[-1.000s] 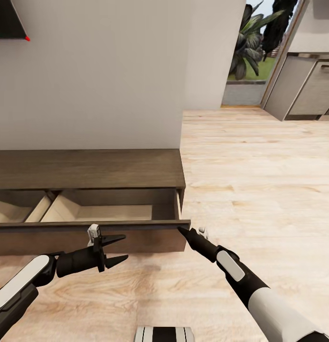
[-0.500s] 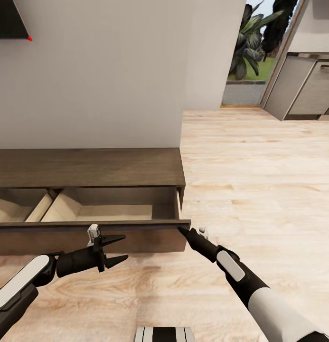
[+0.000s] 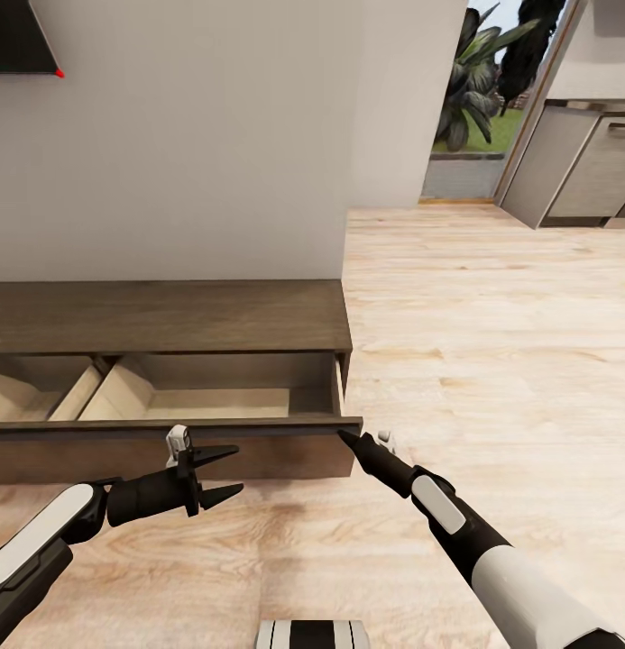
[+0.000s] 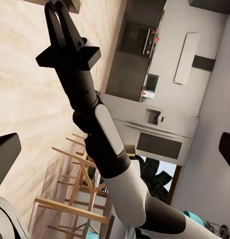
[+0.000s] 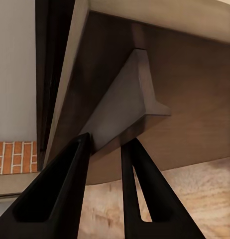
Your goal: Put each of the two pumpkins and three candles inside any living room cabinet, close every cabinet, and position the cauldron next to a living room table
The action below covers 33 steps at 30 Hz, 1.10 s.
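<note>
Head view: high up, looking forward and down over both arms onto the cabinet along the wall and the wooden floor beyond its end. Right wrist view: very near, facing along the right gripper at the corner of the open drawer front; same corner as in the head view. Left wrist view: looking sideways across the room, taking in the right arm and distant kitchen units, also seen from the head.

Matt dark-brown wood cabinet, pale plank floor.
</note>
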Tool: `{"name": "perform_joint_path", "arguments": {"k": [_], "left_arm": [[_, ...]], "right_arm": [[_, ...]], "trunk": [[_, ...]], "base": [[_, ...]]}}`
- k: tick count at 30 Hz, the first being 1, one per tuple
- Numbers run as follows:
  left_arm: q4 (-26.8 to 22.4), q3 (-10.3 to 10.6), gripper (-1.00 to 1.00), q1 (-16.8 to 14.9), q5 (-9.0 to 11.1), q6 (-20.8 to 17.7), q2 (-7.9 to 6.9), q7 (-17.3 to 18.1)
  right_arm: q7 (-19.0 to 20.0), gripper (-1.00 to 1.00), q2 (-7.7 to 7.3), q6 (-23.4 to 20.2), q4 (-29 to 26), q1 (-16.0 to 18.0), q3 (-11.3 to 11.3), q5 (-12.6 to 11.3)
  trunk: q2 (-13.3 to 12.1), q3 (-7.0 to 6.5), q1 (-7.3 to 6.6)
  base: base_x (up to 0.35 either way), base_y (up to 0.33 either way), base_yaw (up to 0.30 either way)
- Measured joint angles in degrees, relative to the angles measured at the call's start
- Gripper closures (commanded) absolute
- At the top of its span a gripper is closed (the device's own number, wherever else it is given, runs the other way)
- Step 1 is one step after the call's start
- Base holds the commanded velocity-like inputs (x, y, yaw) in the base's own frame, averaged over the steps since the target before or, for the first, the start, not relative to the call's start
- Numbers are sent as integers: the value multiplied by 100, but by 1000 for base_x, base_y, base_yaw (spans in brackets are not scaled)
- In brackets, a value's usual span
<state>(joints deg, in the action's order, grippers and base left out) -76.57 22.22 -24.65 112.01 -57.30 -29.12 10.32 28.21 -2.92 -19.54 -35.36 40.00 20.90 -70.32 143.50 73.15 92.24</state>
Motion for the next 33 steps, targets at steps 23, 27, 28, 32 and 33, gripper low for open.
{"name": "perform_joint_path", "arguments": {"k": [23,27,28,32,33], "left_arm": [[0,2,-100,-1,0,-1,0,0],[0,0,-100,1,0,-1,0,0],[0,0,-100,0,0,-1,0,0],[0,0,-100,-2,0,0,0,0],[0,0,-100,-2,0,-1,0,0]], "right_arm": [[-2,100,-2,0,0,0,-5,-2],[-1,100,-1,-3,3,0,-7,-8],[-2,100,-2,-1,1,0,-6,-4],[-3,100,0,1,1,0,-10,2],[-3,100,1,1,2,0,-11,1]], "trunk": [[0,0,0],[0,0,0],[0,0,0],[0,0,0],[0,0,0]], "base": [[-50,-3,0],[-4,0,0],[0,0,0],[-4,0,0],[-78,0,0]]}}
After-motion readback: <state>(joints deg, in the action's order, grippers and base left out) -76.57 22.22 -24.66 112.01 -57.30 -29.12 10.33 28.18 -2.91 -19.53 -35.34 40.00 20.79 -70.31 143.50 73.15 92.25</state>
